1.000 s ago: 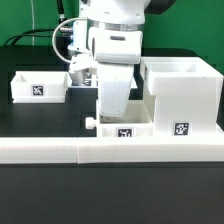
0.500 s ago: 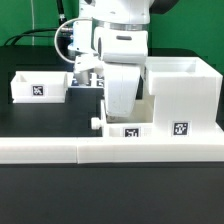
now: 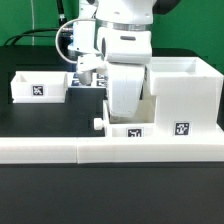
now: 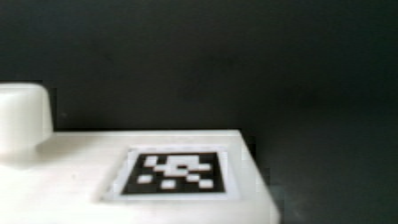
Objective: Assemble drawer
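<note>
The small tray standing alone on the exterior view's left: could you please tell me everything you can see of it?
The small tray is a low, rectangular, open-topped box with thin walls, white and plastic-looking. A black-and-white square tag sits on the wall facing the camera. It stands upright and level on the black table, apart from the other white parts, and only the table appears to touch it. What shows of its inside looks empty. No knob is visible from this side.
</note>
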Available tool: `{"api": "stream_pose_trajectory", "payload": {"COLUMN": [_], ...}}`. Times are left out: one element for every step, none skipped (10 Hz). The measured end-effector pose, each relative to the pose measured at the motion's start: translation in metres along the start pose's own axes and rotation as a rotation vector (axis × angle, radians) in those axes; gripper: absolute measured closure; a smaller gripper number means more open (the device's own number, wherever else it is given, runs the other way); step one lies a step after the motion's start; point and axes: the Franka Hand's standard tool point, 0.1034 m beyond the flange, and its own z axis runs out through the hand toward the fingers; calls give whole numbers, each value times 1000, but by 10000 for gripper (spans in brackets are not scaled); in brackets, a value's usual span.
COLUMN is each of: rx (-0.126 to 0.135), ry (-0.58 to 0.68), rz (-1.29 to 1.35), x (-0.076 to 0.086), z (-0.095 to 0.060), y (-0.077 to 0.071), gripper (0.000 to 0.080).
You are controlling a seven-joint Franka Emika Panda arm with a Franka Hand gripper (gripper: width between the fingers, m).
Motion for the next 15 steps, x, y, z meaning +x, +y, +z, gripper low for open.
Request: {"api": "stream_pose_trajectory", "payload": {"rx": [0, 0, 3, 8, 13, 19, 23, 31, 42, 49, 40, 36, 43, 43, 44], "ry": [0, 0, -1, -2, -4, -7, -9, -14, -20, -27, -30, -33, -36, -36, -35], "rz": [1, 1, 2, 6, 15, 22, 32, 39, 43, 50, 54, 42, 14, 15, 17], "x": [0, -1, -1, -2, -1, -1, -1, -1, -4, -9, -16, -28, -43, -51, -52], "z": [0, 0, 0, -2, -6, -11, -18, -28, -37, -48, -59, -66, -70, -75, -72], "y": [0, 0, 0, -1, 0, 3, 6, 10, 12, 14, 17, 16, 16, 21, 20], "gripper": [757, 757, 757, 555, 555, 354, 228, 164, 164, 151, 151, 151, 150, 150, 150]}}
